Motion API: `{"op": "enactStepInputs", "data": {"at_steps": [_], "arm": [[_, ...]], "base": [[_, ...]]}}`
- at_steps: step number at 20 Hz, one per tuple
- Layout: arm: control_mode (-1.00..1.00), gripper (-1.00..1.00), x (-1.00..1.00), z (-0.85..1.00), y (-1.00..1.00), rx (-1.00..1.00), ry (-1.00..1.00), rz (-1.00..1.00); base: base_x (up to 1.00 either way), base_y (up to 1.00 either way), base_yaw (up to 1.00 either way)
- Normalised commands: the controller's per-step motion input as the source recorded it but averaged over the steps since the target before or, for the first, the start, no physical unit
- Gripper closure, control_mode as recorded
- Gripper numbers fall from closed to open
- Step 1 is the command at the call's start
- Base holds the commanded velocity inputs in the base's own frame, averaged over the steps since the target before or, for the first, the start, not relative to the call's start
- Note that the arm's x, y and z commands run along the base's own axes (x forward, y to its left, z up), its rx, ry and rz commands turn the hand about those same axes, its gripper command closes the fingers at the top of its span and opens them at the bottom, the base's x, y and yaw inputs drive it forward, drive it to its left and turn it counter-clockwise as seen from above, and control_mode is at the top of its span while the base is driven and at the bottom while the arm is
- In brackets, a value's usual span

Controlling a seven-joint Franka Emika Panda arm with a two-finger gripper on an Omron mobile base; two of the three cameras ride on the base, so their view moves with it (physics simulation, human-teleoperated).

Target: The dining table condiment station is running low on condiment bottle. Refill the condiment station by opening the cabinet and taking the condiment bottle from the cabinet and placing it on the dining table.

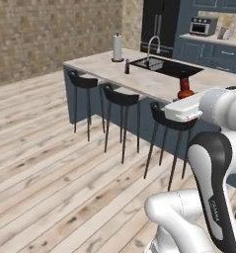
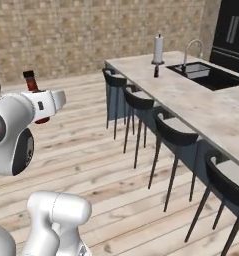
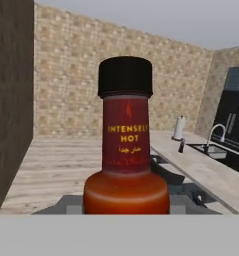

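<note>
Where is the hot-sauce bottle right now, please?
The hot-sauce bottle stands upright in the gripper, held in the air short of the dining table, over the open floor, away from the black stools on its near side.

Brick walls (image 2: 91,35), pale plank floor (image 1: 45,163) (knotty), black stools (image 1: 120,99) in a row.

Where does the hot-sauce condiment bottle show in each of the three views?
Left base view: condiment bottle at right of centre, rising above the white hand, in front of the dining table.
Right base view: upper left, above the hand.
Hand view: centre, close up.
Shared landmark: paper towel roll on the table.
</note>
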Motion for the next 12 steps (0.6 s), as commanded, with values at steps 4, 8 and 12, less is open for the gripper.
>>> {"op": "enactStepInputs", "data": {"at_steps": [4,8,12], "arm": [[1.00,1.00,0.00,0.00,0.00,0.00,0.00,0.00],[1.00,1.00,0.00,0.00,0.00,0.00,0.00,0.00],[1.00,1.00,0.00,0.00,0.00,0.00,0.00,0.00]], "base": [[1.00,1.00,-0.47],[1.00,1.00,-0.47],[1.00,1.00,-0.46]]}}
